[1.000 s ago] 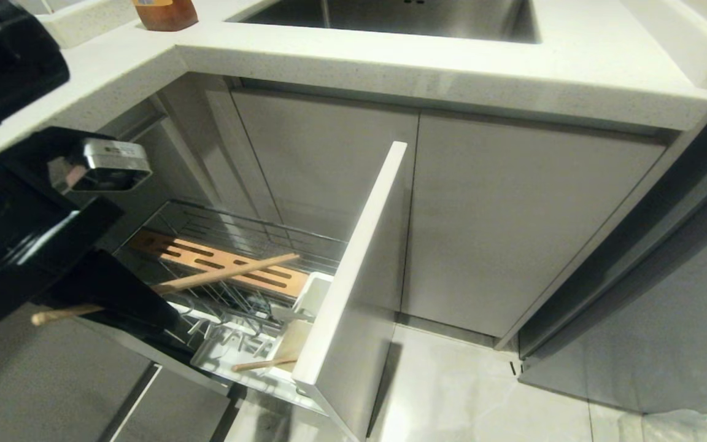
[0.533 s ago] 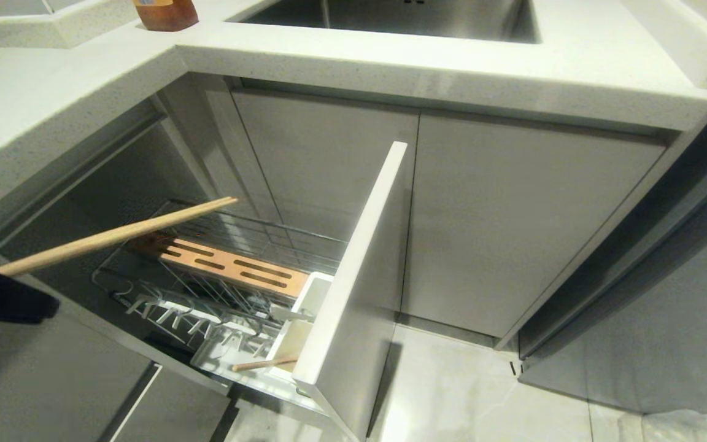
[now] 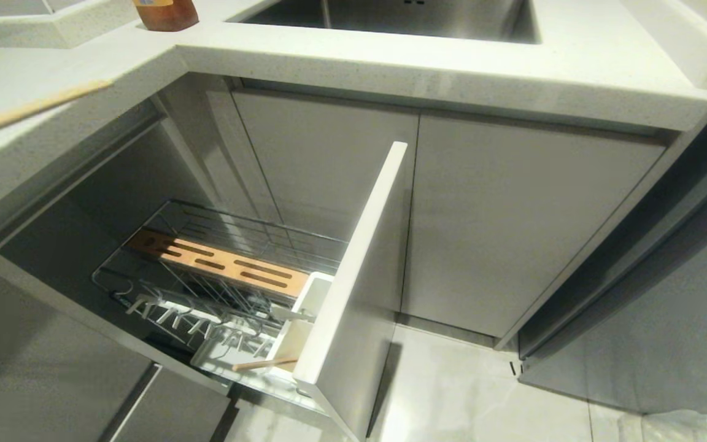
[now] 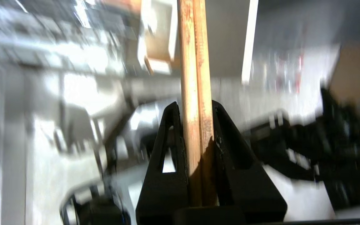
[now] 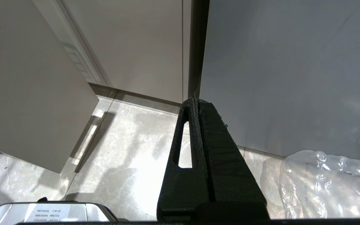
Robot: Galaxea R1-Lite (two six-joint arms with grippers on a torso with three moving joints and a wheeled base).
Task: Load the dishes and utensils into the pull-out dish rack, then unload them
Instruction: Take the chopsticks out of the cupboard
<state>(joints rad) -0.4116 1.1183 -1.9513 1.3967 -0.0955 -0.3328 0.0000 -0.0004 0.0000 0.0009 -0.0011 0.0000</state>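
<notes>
One white counter (image 3: 390, 61) overhangs grey cabinets (image 3: 513, 233), marble floor (image 3: 452, 393).

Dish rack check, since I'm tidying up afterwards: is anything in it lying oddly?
Yes. One wooden stick lies slanted at the white utensil cups by the front panel, not upright. The left gripper is shut on the chopsticks.

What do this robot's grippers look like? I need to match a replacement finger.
Both are matte black. The left gripper has two wedge-shaped fingers that taper to narrow tips, one with a triangular cut-out. The right gripper has the same tapered fingers, one with a long slot and a rough, grainy surface. No cables or markings show on the fingers.
</notes>
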